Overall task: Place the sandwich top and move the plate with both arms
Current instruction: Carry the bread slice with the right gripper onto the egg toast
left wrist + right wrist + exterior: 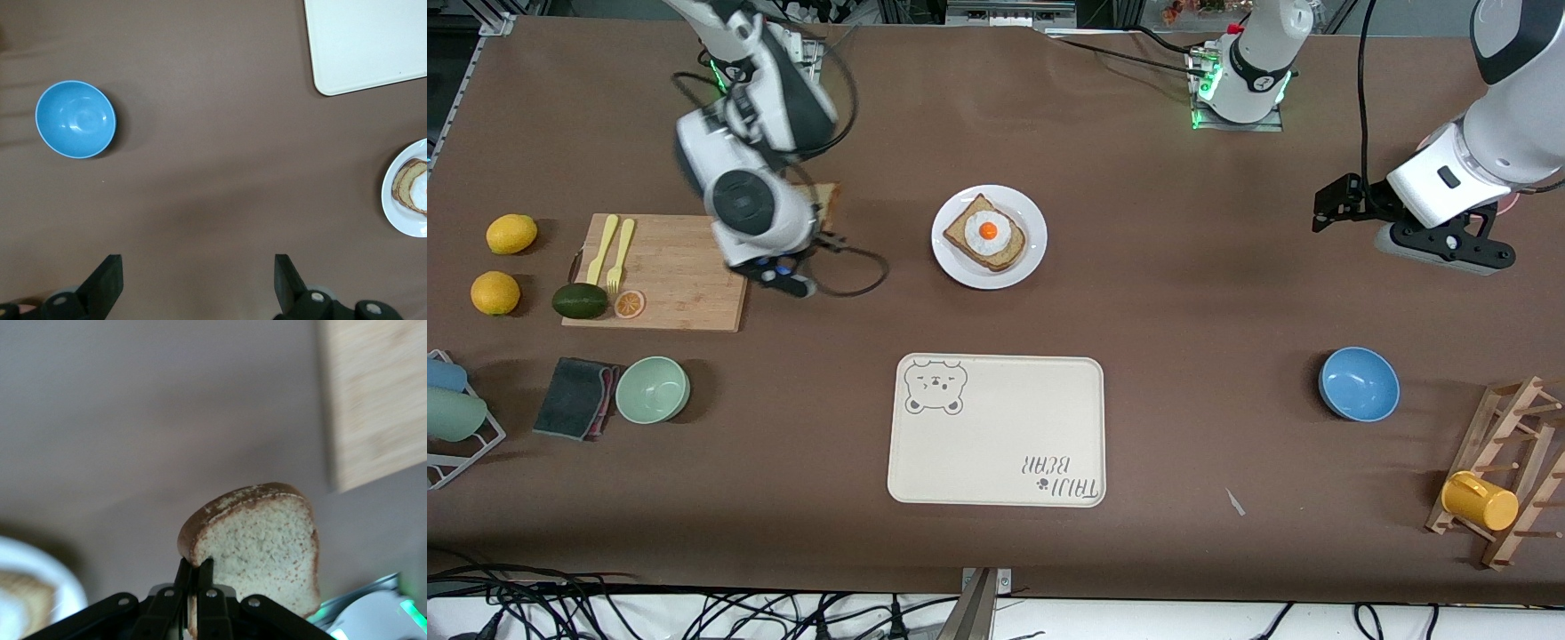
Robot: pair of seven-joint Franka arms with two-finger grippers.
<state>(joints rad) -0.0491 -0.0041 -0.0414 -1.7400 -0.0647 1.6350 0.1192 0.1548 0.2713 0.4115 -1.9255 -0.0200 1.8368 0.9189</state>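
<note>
The sandwich top (263,547) looks porous and speckled; the plate (989,237) glossy, perhaps ceramic; the cutting board (667,276) pale matt wood.

Even, fairly bright overhead light fills the front view; soft short shadows sit beside the blue bowl (1359,383) and green bowl (652,389). The right arm (751,191) at upper left of the frame is smeared by motion blur. Green lamps glow at both arm bases along the top edge. The right wrist view is dimmer and hazy: the sandwich top (257,547) is reasonably sharp, while the cutting board (377,400) and the plate (37,587) look out of focus, perhaps from motion. The left wrist view is evenly lit, with mild glare inside the bowl.
</note>
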